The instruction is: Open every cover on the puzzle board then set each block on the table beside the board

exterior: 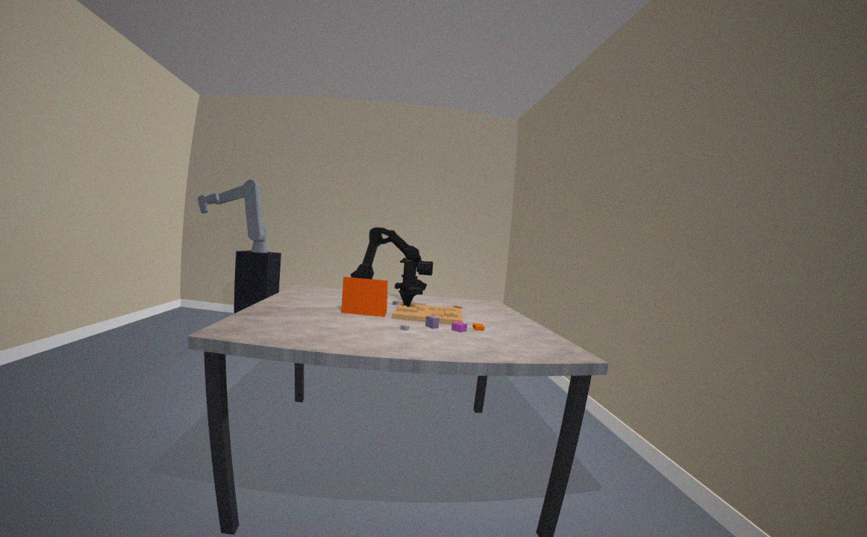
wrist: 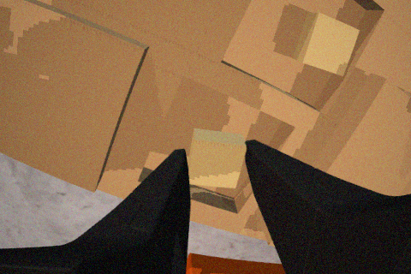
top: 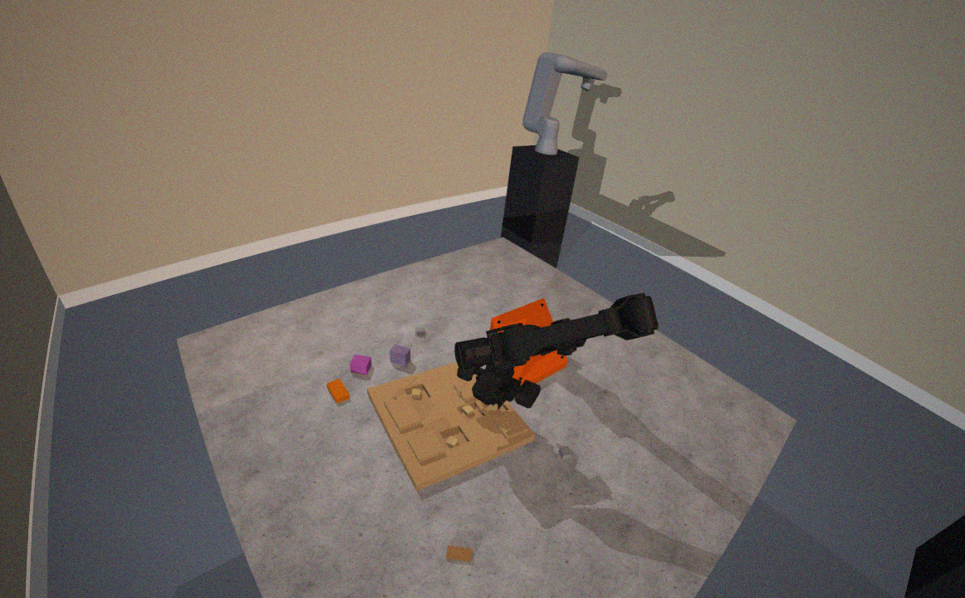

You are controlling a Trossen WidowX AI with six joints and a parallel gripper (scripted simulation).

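Observation:
The wooden puzzle board (top: 435, 476) (exterior: 424, 318) lies on the table, with several open wells. My gripper (top: 499, 405) (exterior: 407, 305) (wrist: 216, 154) points down at the board and is shut on a pale yellow block (wrist: 214, 167), one finger on each side. The block is at its well; whether it is lifted is unclear. Another pale block (top: 468, 409) (wrist: 334, 43) sits in the neighbouring well. Two more, one block (top: 417, 394) at the back and one block (top: 453, 441) nearer the front, sit in open wells. Flat covers (top: 404, 414) (top: 426, 448) (wrist: 64, 94) lie beside wells. The arm hides part of the board.
An orange panel (top: 519, 317) (exterior: 364, 296) stands behind the arm. A purple cube (top: 399, 355) (exterior: 432, 321), magenta block (top: 360, 364) (exterior: 459, 327) and orange block (top: 337, 391) (exterior: 478, 327) lie beyond the board. A brown piece (top: 459, 554) lies in front. A grey arm (top: 541, 96) (exterior: 254, 210) stands off the table.

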